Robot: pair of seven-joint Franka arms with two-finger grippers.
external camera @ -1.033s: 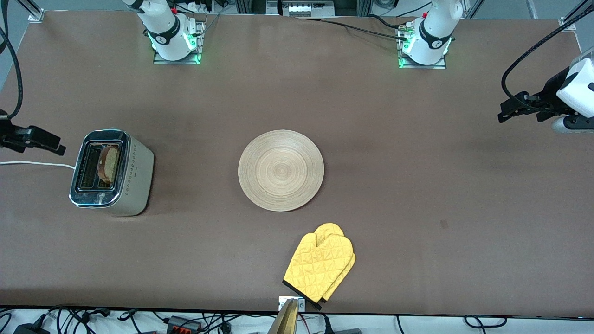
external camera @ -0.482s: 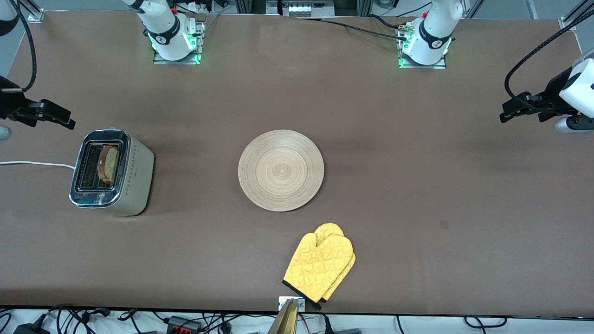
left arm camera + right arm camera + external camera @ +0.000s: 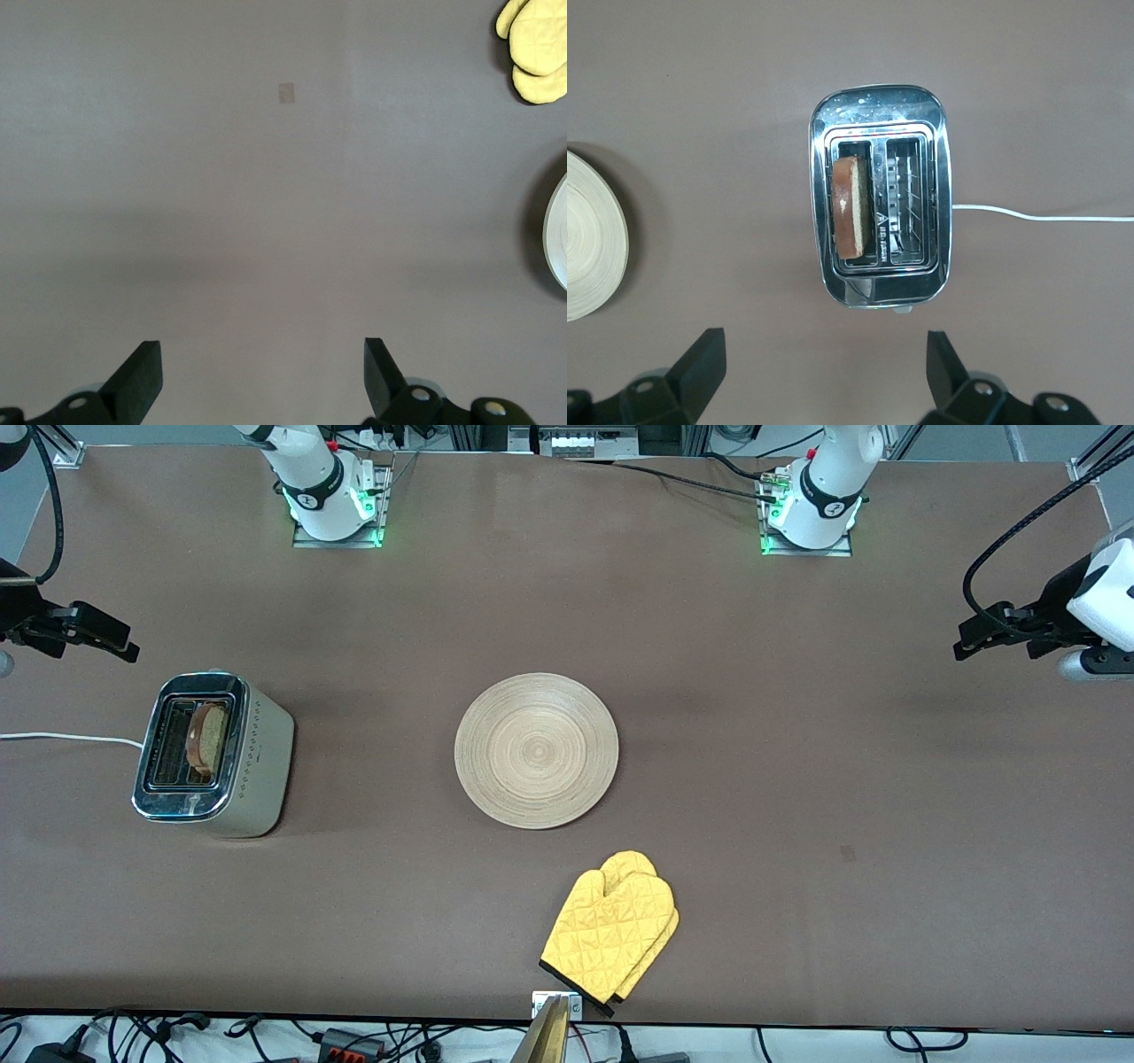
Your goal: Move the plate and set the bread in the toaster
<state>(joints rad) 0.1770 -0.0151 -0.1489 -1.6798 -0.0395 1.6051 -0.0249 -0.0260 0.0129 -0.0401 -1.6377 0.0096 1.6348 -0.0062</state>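
R gripper [image 3: 124, 648] hangs empty, jaws wide, over table by toaster [image 3: 213, 755]; bread [image 3: 205, 737] already in a slot. Plate [image 3: 536, 750] mid-table. L gripper [image 3: 966, 642] wide too, waits. Looks finished; next: nothing but park.

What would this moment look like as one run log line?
bread: in toaster slot | plate: mid-table, bare | left gripper: open, empty | right gripper: open, above toaster
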